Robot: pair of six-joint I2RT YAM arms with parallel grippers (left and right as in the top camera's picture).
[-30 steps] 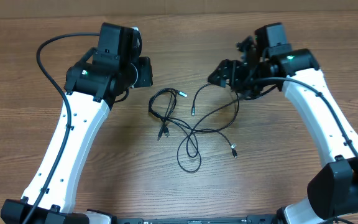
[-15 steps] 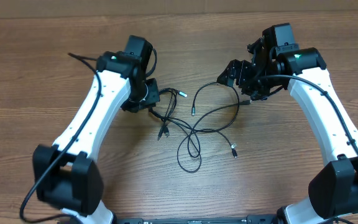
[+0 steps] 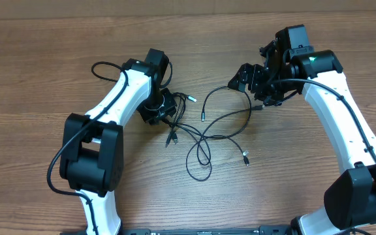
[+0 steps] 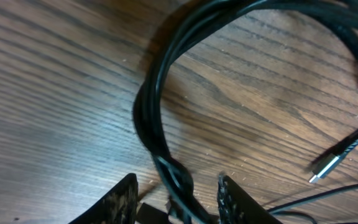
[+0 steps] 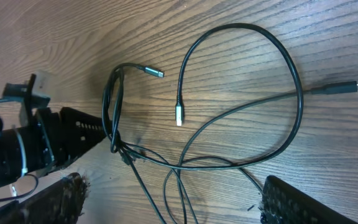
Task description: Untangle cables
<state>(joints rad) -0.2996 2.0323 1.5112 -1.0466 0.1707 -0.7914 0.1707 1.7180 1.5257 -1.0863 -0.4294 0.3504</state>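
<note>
Evidently the left gripper point(image 4: 174, 190) sits low, its fingers point(image 4: 122, 200) parted with a doubled black loop of the cables point(image 4: 148, 106) running between them, not yet pinched. I judge it is placed to anchor that knotted end. The other strands sprawl over the table point(image 3: 44, 65) to the right gripper point(image 5: 169, 193). Its fingers point(image 5: 303, 202) are spread wide and empty, with a silver plug point(image 5: 178, 115) ahead of them, likely a free end to draw out

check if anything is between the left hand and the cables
Nothing visible is. The left hand is open right at the cables, whose looped strands pass through it over the wooden table.
</note>
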